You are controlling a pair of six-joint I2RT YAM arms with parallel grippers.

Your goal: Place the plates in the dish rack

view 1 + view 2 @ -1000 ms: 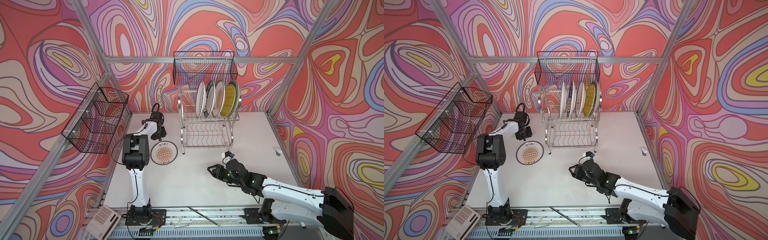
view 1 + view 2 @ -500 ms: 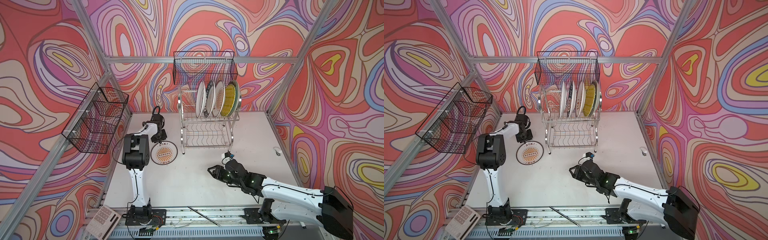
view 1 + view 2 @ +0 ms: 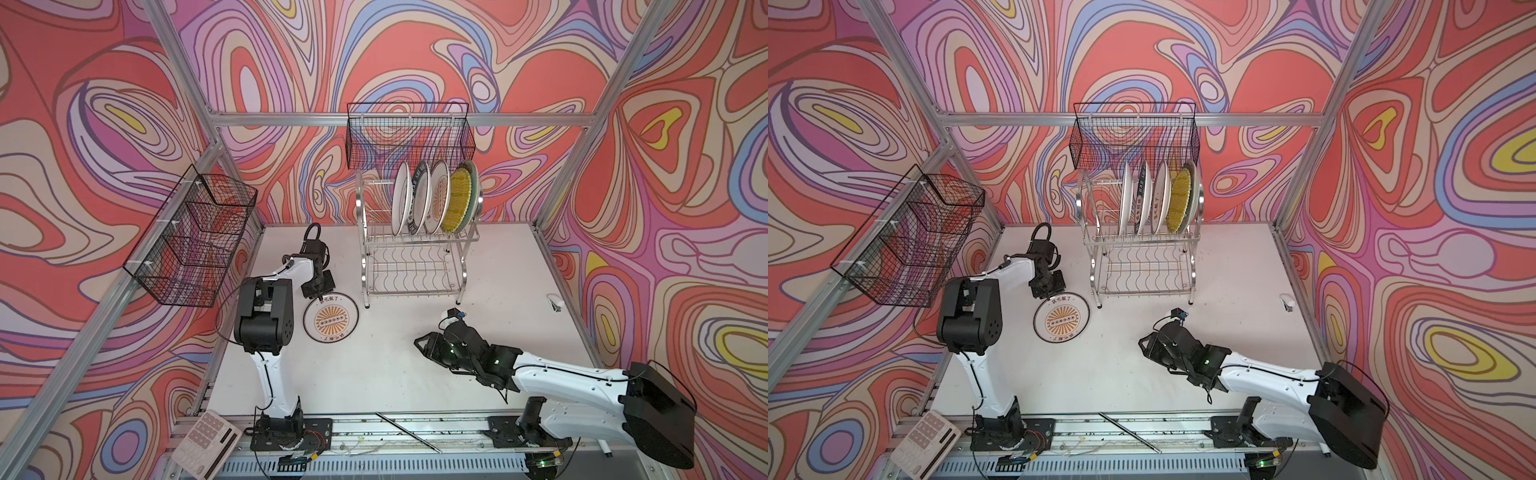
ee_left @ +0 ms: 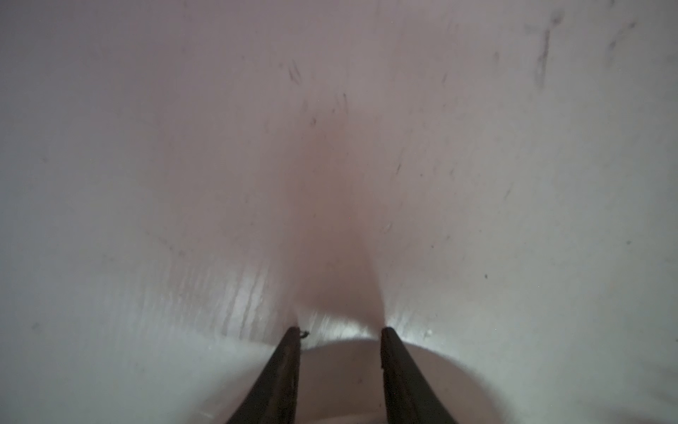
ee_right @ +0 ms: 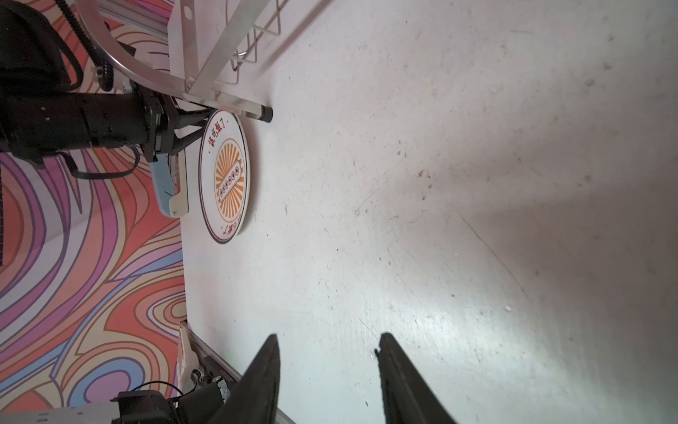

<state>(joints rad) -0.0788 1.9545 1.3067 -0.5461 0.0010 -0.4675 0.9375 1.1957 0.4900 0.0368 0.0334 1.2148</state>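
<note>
Reaching down with my left pincer (image 3: 319, 296), I am holding its tips right at the far rim of the orange-sunburst plate (image 3: 330, 318). I cannot tell whether they are touching it. That plate is lying flat on the white worktop (image 3: 374, 374), just left of the chrome dish rack (image 3: 419, 241). In the left wrist view my left pincer (image 4: 339, 330) is standing with its jaws apart and nothing clamped between them, the plate's pale edge (image 4: 341, 367) curving beside the fingertips.

I am hovering my right pincer (image 5: 326, 336) over bare worktop, well apart from the plate, with its jaws parted and holding nothing.

Five plates are standing on edge in the rack's slotted upper tier:
- a black-ringed white plate (image 3: 402, 199)
- a dark-rimmed lettered plate (image 3: 419, 199)
- a second sunburst plate (image 3: 439, 197)
- a yellow woven-look plate (image 3: 457, 201)
- a pale aqua plate (image 3: 477, 193), at the right end
</note>
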